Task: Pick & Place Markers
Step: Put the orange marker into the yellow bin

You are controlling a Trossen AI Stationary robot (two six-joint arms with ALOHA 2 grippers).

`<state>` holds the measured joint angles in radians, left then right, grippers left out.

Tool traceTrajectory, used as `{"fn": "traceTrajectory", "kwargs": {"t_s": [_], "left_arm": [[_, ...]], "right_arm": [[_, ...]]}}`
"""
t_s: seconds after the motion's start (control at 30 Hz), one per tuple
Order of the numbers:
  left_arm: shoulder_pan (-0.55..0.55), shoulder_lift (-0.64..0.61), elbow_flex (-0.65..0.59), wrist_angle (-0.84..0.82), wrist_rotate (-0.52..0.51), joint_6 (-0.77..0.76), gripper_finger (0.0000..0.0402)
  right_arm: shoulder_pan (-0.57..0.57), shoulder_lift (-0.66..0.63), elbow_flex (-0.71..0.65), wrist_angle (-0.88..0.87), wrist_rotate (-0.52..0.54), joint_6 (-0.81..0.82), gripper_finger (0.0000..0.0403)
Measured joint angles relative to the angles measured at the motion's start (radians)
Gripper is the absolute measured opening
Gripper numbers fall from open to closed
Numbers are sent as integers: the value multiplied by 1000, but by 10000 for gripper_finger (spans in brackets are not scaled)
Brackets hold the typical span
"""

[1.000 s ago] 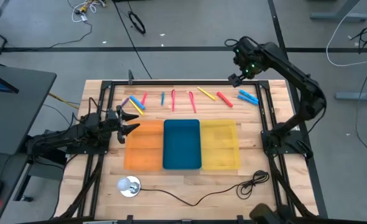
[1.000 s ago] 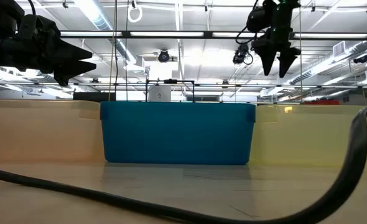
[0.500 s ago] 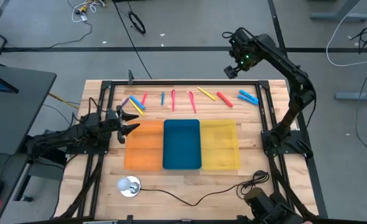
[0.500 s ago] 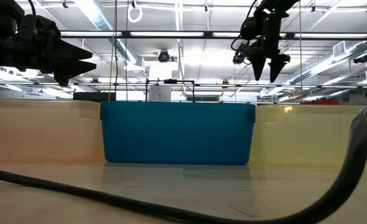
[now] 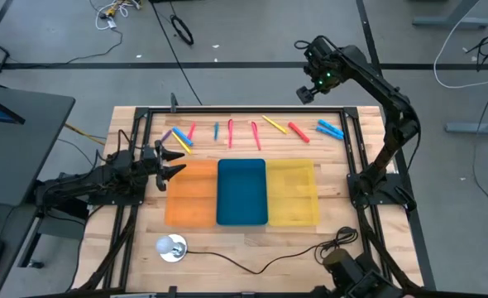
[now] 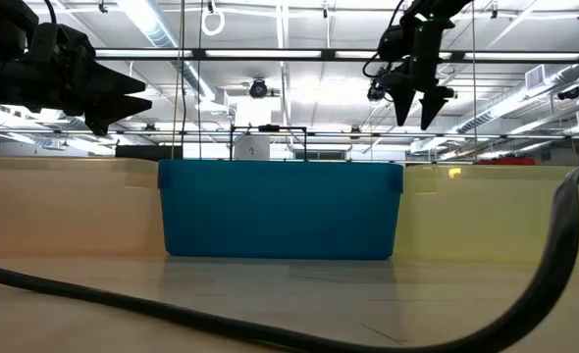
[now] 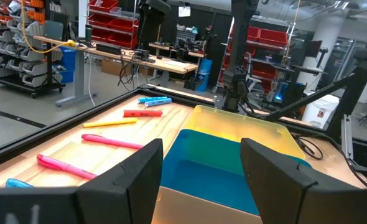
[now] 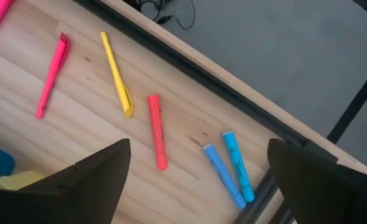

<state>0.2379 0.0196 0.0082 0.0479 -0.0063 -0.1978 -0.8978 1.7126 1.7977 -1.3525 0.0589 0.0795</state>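
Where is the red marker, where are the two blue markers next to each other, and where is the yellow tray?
red marker [image 8: 157,131], right wrist view, middle of its barrel
two blue markers [image 8: 231,168], right wrist view, on the lighter one's barrel
yellow tray [image 5: 291,192], high view, bare floor of the tray

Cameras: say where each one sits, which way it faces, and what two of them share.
High: overhead, looking down; both arms, three trays.
Low: tabletop level, facing the blue tray; both grippers overhead.
Left wrist: looks across the trays past the open left gripper.
Right wrist: looks down past the open right gripper.
Shared by both wrists: the red marker.
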Motion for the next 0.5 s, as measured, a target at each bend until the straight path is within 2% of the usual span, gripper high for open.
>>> {"fn": "traceTrajectory", "kwargs": {"t_s": [0.17, 0.5], "left_arm": [[0, 0, 0, 0, 0, 0, 222], [0, 0, 0, 0, 0, 0, 222]], "right_arm": [[9, -1, -41, 40, 1, 1, 370], [42, -1, -172, 101, 0, 18, 308]]}}
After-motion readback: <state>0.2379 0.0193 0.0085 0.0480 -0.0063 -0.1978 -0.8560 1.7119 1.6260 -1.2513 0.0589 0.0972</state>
